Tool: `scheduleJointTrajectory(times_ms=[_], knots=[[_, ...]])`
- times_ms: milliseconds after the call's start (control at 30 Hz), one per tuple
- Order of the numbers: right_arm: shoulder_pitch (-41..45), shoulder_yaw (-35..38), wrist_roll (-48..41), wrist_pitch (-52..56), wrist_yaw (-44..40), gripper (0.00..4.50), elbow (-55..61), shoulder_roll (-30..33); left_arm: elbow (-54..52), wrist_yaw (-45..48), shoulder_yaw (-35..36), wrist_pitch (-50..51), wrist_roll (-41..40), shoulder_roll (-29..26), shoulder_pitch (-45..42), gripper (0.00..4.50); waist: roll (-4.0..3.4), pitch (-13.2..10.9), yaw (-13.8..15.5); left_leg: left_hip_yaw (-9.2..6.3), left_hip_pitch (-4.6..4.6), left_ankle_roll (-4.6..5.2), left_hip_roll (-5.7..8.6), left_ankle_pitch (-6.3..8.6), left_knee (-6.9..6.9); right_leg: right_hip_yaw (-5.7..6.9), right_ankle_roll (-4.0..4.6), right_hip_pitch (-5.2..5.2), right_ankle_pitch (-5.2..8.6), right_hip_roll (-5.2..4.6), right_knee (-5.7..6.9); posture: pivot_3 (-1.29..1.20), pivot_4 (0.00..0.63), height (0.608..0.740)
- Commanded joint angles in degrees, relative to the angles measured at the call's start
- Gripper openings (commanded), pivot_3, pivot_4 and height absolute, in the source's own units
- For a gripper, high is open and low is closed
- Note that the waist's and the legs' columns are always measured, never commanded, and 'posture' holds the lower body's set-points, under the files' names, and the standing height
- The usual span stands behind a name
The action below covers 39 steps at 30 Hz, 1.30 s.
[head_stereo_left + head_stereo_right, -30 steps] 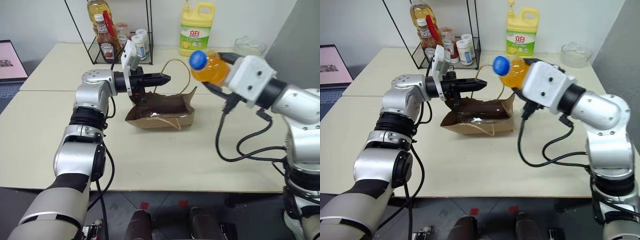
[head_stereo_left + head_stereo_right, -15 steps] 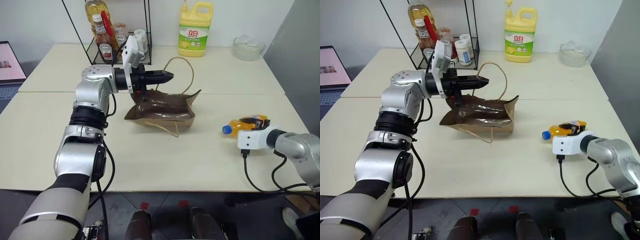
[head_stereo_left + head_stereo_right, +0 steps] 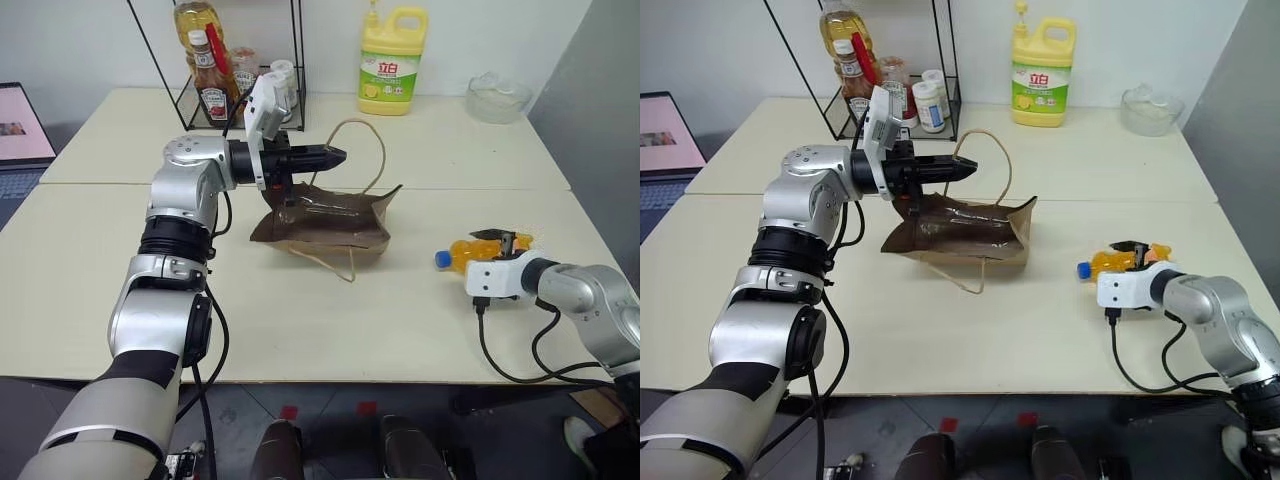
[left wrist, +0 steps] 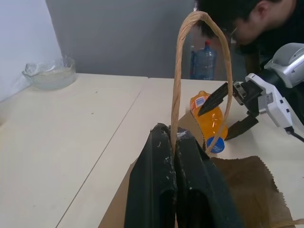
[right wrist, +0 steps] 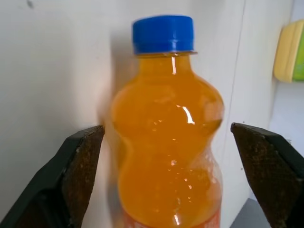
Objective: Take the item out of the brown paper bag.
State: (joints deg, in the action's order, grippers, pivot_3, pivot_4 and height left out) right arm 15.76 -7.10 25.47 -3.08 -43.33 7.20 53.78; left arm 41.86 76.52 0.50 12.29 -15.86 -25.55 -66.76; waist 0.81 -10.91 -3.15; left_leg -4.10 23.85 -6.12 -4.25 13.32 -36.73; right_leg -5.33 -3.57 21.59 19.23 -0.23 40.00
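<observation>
Bottle point(image 3: 470, 251) lies flat nr table's point(image 3: 300, 320) right edge, well clear of bag point(image 3: 325, 225), long axis along R gripper's point(image 5: 173, 175) reach w/ cap pointing away, between its wide-open fingers; L gripper point(image 3: 325, 156) pinched shut on bag handle point(image 4: 197, 57).
</observation>
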Motion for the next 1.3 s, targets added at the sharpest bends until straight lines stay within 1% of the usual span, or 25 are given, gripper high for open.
scheduleJointTrajectory(times_ms=[33,100,167,200,233,300,367,433,533,767,800,900,1133,1233,1300], knots=[[-1.46,8.31,-9.73,3.99,-5.39,4.43,11.05,1.71,1.71,-2.54,1.79,-1.04,-0.18,-0.41,-1.79,0.00,0.00,0.00,0.13,0.00,0.00,0.00,0.00,0.00,0.00,0.00,0.00,-0.01,0.00,0.00,0.00,0.00,0.150,0.740],[-2.48,11.69,-15.89,8.98,-7.74,4.43,16.77,0.60,4.15,-3.79,1.91,-2.44,0.41,-0.37,-2.64,0.00,0.00,0.00,0.22,-0.03,-0.03,0.00,0.00,0.00,-0.01,0.03,0.00,-0.05,0.00,0.00,0.00,0.00,0.150,0.740],[-1.82,15.20,-25.09,20.62,-9.73,4.43,24.59,-1.60,7.14,-5.68,2.20,-4.30,1.08,0.06,-4.05,0.00,0.00,0.00,0.26,-0.06,-0.04,0.00,0.00,0.00,-0.02,0.05,0.00,-0.08,0.00,0.00,0.01,0.00,0.150,0.740],[-1.42,16.18,-28.14,25.02,-10.23,4.43,27.24,-2.16,8.31,-6.21,2.28,-5.10,1.30,0.21,-4.60,0.00,0.00,0.00,0.27,-0.09,-0.03,0.00,0.00,0.00,-0.03,0.09,0.00,-0.09,0.00,0.00,0.02,0.00,0.150,0.740],[0.58,17.24,-33.74,32.75,-9.78,4.43,31.02,-3.55,10.05,-7.45,2.54,-5.73,1.53,0.59,-5.62,0.00,0.01,0.00,0.29,-0.10,-0.03,0.00,0.00,0.00,-0.03,0.09,0.00,-0.11,0.00,0.00,0.02,0.00,0.150,0.740],[3.73,18.36,-40.91,42.92,-8.44,4.43,35.65,-5.18,12.79,-9.08,2.84,-6.84,2.01,1.12,-7.12,0.00,0.01,0.00,0.33,-0.13,-0.02,0.00,0.00,0.00,-0.06,0.12,0.00,-0.12,0.00,0.00,0.02,0.00,0.150,0.740],[6.61,18.89,-45.89,50.40,-6.35,4.43,38.43,-6.68,15.56,-10.53,2.59,-8.50,3.05,1.76,-8.40,0.00,0.01,0.00,0.47,-0.17,-0.02,0.00,0.00,0.00,-0.06,0.17,0.00,-0.14,0.00,0.00,0.01,0.00,0.150,0.740],[8.94,18.79,-48.83,54.93,-4.22,4.43,39.95,-7.57,18.23,-11.66,2.06,-10.29,4.35,2.24,-9.50,0.00,0.01,0.00,0.58,-0.18,-0.02,0.01,0.00,0.01,-0.06,0.20,0.00,-0.17,0.00,0.00,-0.01,0.00,0.150,0.740],[10.99,18.47,-50.58,57.44,-1.75,4.50,40.59,-7.79,21.05,-12.55,1.99,-12.12,5.67,2.47,-11.05,0.59,0.00,0.00,0.78,-0.19,-0.01,0.14,0.03,0.08,-0.06,0.19,0.00,-0.15,0.00,-0.01,-0.01,0.00,0.150,0.740],[13.39,17.73,-53.86,58.68,1.94,4.50,39.84,-7.99,24.08,-13.46,2.07,-15.78,8.58,1.57,-13.10,2.65,0.01,0.00,0.82,-0.20,0.04,0.19,0.04,0.11,-0.03,0.19,0.00,-0.08,0.00,-0.01,-0.01,0.00,0.150,0.740],[13.63,17.54,-54.16,58.58,2.36,4.50,39.65,-8.10,24.27,-13.56,2.07,-16.30,8.97,1.27,-13.25,3.02,0.01,0.00,0.82,-0.20,0.04,0.19,0.04,0.11,-0.03,0.19,0.00,-0.08,0.00,-0.01,-0.01,0.00,0.150,0.740],[13.96,17.31,-54.83,57.85,3.15,4.50,38.81,-7.92,24.33,-14.09,1.32,-19.44,10.92,-0.06,-13.35,3.92,0.01,0.00,0.72,-0.20,0.03,0.19,0.04,0.11,-0.02,0.19,0.00,-0.07,0.00,-0.01,0.00,0.00,0.150,0.740],[13.94,16.26,-53.54,54.42,3.78,4.50,36.12,-7.85,24.16,-14.25,0.68,-24.58,14.13,-3.84,-12.96,3.92,0.00,0.00,0.72,-0.20,0.04,0.20,0.03,0.11,-0.01,0.19,0.00,-0.04,0.00,-0.01,0.01,0.00,0.150,0.740],[13.53,15.93,-52.15,52.02,4.90,4.50,34.53,-7.88,22.98,-14.58,1.74,-25.78,13.92,-6.01,-12.34,3.92,0.00,0.00,0.76,-0.20,0.04,0.19,0.03,0.11,-0.01,0.19,0.00,-0.04,0.00,-0.01,0.01,0.00,0.150,0.740],[12.60,15.91,-51.17,50.44,5.72,4.50,33.93,-7.86,21.73,-15.11,3.23,-24.37,12.52,-7.06,-11.81,3.92,0.00,0.00,0.75,-0.20,0.04,0.19,0.03,0.11,-0.01,0.19,0.00,-0.04,0.00,-0.01,0.01,0.00,0.150,0.740]])
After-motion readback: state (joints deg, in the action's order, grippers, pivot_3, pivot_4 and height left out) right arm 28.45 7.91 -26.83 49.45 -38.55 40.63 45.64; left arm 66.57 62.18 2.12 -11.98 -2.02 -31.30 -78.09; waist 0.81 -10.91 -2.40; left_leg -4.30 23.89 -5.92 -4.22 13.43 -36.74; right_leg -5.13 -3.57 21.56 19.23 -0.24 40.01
